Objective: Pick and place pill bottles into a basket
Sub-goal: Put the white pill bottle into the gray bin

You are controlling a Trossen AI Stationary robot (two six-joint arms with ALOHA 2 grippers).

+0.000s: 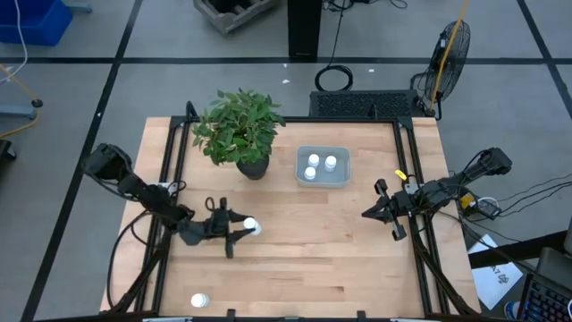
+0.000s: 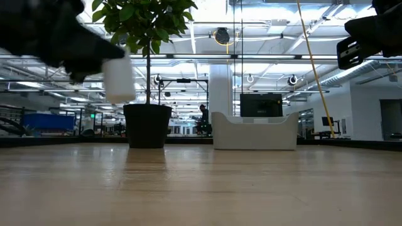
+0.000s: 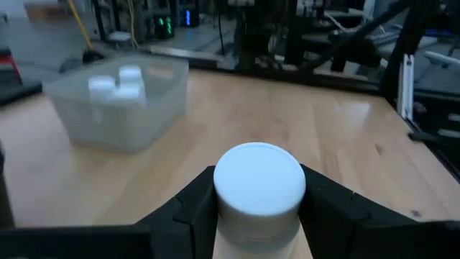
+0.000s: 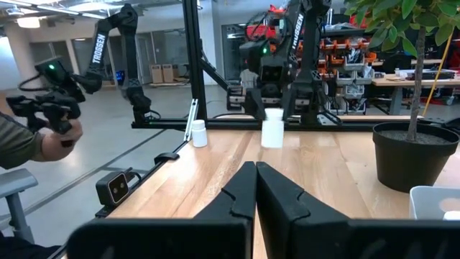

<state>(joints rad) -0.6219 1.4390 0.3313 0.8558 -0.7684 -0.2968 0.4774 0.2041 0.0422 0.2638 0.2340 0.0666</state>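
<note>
The basket is cut off by the right wrist view's edge. In the left wrist view, the bottom edge cuts off the held bottle's lower body.

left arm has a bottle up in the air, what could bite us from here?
1. The small white pill bottle is held in the left gripper near its cap, above the table; it could slip on the way.
2. The leafy plant in a dark pot stands right beside the pale translucent plastic basket; a sweeping arm may brush it.
3. Bottles already in the basket could tip the new one.
</note>
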